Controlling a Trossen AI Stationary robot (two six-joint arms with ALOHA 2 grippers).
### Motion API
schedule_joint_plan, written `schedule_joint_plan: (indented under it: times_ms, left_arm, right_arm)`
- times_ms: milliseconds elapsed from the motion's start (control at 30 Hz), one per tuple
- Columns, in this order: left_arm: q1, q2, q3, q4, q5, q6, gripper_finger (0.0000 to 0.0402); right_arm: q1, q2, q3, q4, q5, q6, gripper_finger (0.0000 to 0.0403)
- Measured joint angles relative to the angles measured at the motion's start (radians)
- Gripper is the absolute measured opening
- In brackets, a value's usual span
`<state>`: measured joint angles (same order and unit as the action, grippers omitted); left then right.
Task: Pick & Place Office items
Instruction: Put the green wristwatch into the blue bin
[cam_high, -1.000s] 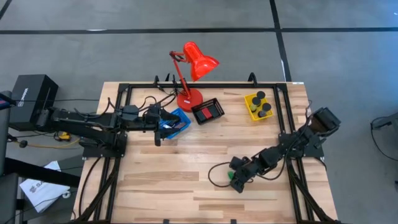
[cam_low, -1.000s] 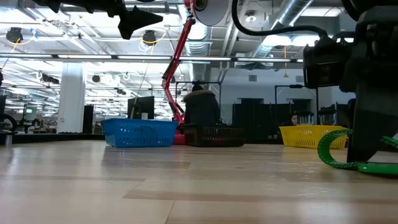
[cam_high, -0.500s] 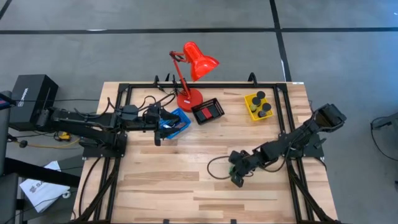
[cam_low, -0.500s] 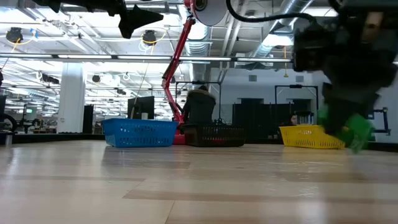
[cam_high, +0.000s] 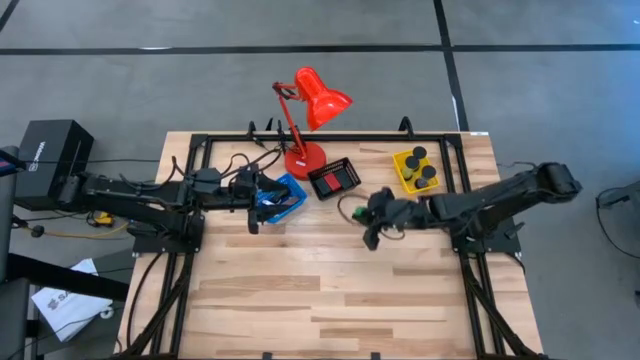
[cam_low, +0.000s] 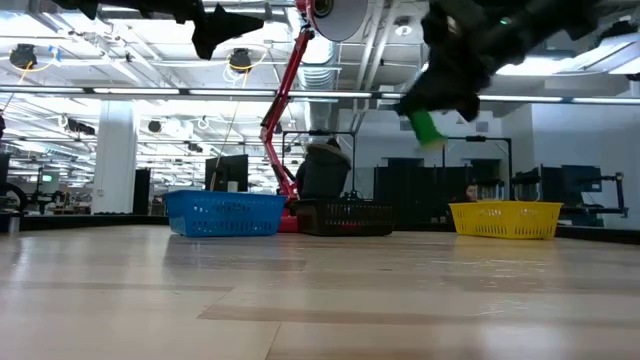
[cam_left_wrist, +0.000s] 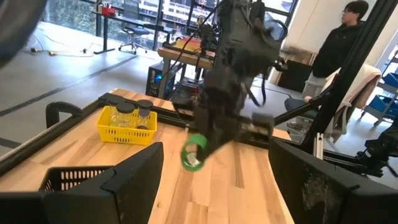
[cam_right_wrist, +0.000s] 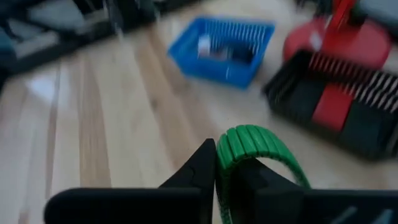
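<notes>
My right gripper (cam_high: 372, 224) hangs over the middle of the table, in front of the black tray (cam_high: 335, 178), shut on a green ribbed ring (cam_right_wrist: 258, 144). The ring also shows in the left wrist view (cam_left_wrist: 193, 154) and, high above the tabletop, in the low view (cam_low: 425, 128). My left gripper (cam_high: 262, 196) waits open over the blue tray (cam_high: 287, 196), with nothing between its fingers. The black tray holds a red block (cam_high: 338, 176). Black round pieces (cam_high: 420, 168) stand in the yellow tray (cam_high: 410, 172). My right gripper pinches the ring's ribbed band (cam_right_wrist: 225, 163) between its two fingers; the rest of the loop arches out beyond the fingertips. The fingers slant downward from the table's right side. The ring is lifted clear of the table.
A red desk lamp (cam_high: 308, 105) stands at the far edge behind the blue and black trays. A black frame (cam_high: 200, 150) runs around the tabletop. The near half of the wooden table (cam_high: 300, 300) is bare board.
My right gripper has shut on the green ring near the table's right front, lifted it clear of the board and swung up and toward the far left, to a spot in front of the black tray, turning as it went.
</notes>
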<state>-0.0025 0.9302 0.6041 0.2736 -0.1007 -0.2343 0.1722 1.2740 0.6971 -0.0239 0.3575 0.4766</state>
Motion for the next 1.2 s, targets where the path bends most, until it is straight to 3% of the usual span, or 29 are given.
schedule_joint_plan:
  times_ms: [100, 300, 467, 567, 667, 800, 867, 1033, 1200]
  left_arm:
    - [0.000, 0.009, 0.001, 0.011, -0.004, 0.035, 0.0285]
    - [0.000, 0.074, 0.002, 0.079, -0.004, 0.052, 0.0285]
    - [0.000, 0.138, 0.000, 0.148, -0.004, 0.054, 0.0285]
    - [0.010, 0.159, 0.001, 0.160, -0.004, 0.054, 0.0285]
    - [0.015, 0.171, 0.001, 0.163, -0.004, 0.056, 0.0285]
    - [0.015, 0.190, 0.001, 0.178, -0.004, 0.149, 0.0285]
    - [0.015, 0.198, 0.001, 0.198, -0.004, 0.202, 0.0285]
    - [0.015, 0.213, 0.001, 0.201, -0.004, 0.234, 0.0285]
    - [0.015, 0.221, 0.000, 0.196, -0.004, 0.237, 0.0285]
  right_arm:
    - [-0.046, -0.013, 0.000, 0.087, -0.013, -0.034, 0.0021]
    - [-0.129, -0.012, 0.000, 0.138, -0.233, -0.002, 0.0005]
    - [-0.127, -0.010, 0.000, 0.136, -0.309, -0.020, 0.0014]
    - [-0.117, -0.010, 0.000, 0.133, -0.289, -0.080, 0.0020]
    - [-0.096, -0.010, 0.000, 0.140, -0.205, -0.101, 0.0016]
    - [-0.076, -0.010, 0.000, 0.219, -0.068, -0.204, 0.0008]
    - [-0.084, -0.010, 0.000, 0.254, -0.075, -0.264, 0.0008]
    - [-0.125, -0.023, 0.006, 0.308, -0.236, -0.249, 0.0012]
    - [-0.123, -0.009, 0.009, 0.289, -0.404, -0.086, 0.0011]
